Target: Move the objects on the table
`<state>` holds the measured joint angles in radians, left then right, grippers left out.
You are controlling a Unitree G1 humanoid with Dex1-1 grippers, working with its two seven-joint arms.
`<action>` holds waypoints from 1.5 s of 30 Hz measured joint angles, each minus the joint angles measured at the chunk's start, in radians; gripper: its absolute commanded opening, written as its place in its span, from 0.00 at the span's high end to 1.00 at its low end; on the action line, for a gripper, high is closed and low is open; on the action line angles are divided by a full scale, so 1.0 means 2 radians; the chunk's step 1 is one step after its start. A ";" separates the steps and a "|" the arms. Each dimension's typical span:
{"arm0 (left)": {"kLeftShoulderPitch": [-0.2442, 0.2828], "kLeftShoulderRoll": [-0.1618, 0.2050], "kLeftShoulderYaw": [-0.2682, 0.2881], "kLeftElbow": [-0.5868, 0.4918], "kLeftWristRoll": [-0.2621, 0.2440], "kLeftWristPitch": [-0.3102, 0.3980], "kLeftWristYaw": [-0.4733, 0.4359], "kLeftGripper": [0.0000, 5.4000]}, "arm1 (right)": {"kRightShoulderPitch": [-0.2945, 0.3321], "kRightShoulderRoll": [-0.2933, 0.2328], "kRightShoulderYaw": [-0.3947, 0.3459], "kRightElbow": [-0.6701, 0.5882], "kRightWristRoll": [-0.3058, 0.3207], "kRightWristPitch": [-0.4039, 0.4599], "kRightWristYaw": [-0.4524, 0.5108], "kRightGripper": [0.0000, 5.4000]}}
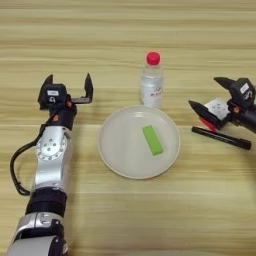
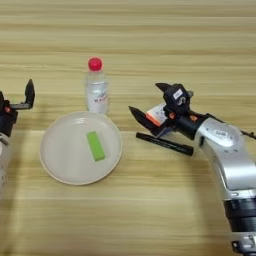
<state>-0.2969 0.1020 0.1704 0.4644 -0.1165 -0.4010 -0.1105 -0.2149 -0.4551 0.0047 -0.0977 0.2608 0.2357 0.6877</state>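
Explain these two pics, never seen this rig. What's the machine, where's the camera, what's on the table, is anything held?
It is a humanoid robot with two arms, each ending in a two-finger black gripper. Both pictures come from a stereo camera on its head, looking down at the wooden table; they show one scene, slightly offset. A green block lies on a cream plate. A clear bottle with a red cap stands just behind the plate. A black pen lies to the right. The left gripper is open and empty. The right gripper is open and empty, over a puzzle cube just behind the pen.
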 measured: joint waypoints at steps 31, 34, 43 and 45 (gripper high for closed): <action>0.000 0.000 -0.003 0.000 0.001 0.000 0.000 0.00 | 0.032 0.058 0.122 0.006 -0.037 0.015 -0.001 0.00; 0.000 0.000 -0.004 0.000 0.001 0.000 0.000 0.00 | 0.032 0.063 0.132 0.006 -0.040 0.015 -0.001 0.00; 0.000 0.000 -0.005 -0.001 0.001 0.000 0.001 0.00 | 0.024 0.089 0.162 0.008 -0.054 0.020 -0.005 0.00; 0.000 -0.001 -0.005 -0.001 0.001 0.000 0.001 0.00 | 0.018 0.095 0.168 0.011 -0.058 0.021 -0.010 0.00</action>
<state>-0.2968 0.1009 0.1606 0.4622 -0.1142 -0.4010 -0.1093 -0.1786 -0.2650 0.3405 -0.0762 0.1455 0.2784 0.6678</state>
